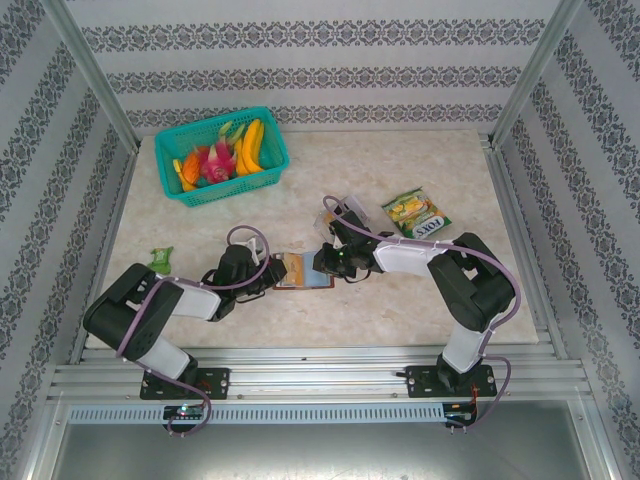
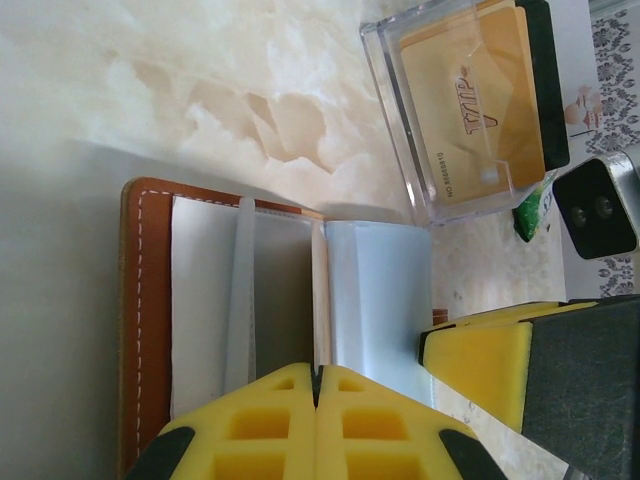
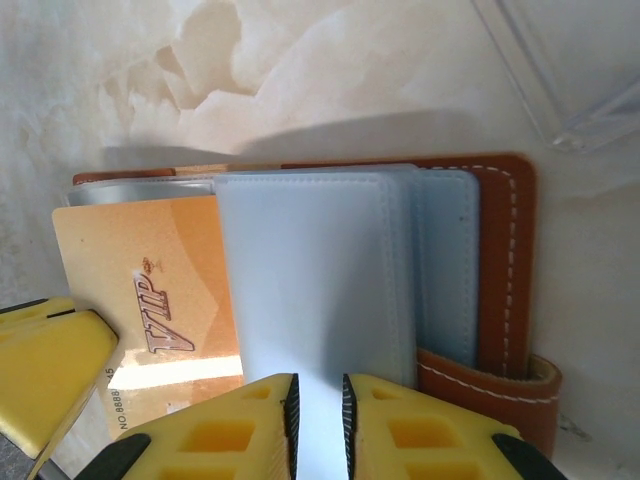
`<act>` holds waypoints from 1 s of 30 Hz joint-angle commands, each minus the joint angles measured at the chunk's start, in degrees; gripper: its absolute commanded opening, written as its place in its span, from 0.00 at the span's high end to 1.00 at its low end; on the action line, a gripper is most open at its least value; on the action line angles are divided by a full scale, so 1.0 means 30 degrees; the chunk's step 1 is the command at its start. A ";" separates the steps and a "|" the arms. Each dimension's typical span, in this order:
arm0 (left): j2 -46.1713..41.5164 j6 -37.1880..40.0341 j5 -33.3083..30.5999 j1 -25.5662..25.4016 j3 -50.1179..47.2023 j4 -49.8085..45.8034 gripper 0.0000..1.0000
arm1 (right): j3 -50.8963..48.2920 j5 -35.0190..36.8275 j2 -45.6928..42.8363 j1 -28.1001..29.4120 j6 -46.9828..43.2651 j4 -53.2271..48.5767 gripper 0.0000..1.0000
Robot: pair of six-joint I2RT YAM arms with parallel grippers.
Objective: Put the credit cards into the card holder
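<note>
The brown card holder [image 1: 303,271] lies open on the table between my two grippers, its pale blue sleeves [image 2: 375,300] showing. My left gripper [image 2: 318,375] is shut, and an orange VIP card is held edge-on in its jaws. My right gripper [image 3: 316,400] hovers over a sleeve [image 3: 310,270] with a narrow gap between its jaws and nothing gripped. The orange VIP card [image 3: 150,300] is partly tucked under that sleeve. More credit cards [image 2: 470,100], an orange one in front of a dark one, stand in the clear plastic box [image 2: 395,110].
The clear box [image 1: 350,212] stands just behind the right gripper [image 1: 328,262]. A green-yellow snack packet [image 1: 416,214] lies at the right, a teal basket [image 1: 262,168] of toy fruit at the back left, and a small green item [image 1: 161,259] behind the left arm.
</note>
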 commanded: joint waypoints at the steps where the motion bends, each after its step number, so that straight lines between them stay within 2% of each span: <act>1: 0.0520 -0.0334 0.0347 -0.0417 0.0185 0.1447 1.00 | -0.0373 0.0445 -0.0007 -0.0173 0.0120 -0.0546 0.79; 11: 0.0421 -0.0775 -0.0511 -0.0711 0.0081 0.1752 1.00 | -0.0533 0.0773 -0.0535 -0.0262 0.0088 -0.0674 0.79; 19: -0.0137 -0.0477 -0.0886 -0.0722 0.0115 0.0841 1.00 | 0.0079 0.2307 -0.1707 -0.0324 -0.1026 -0.2820 0.77; 30: 0.0449 -0.0682 0.0050 -0.0735 0.0507 0.2047 1.00 | 0.0519 0.2457 0.0003 -0.0408 -0.1284 -0.3646 0.81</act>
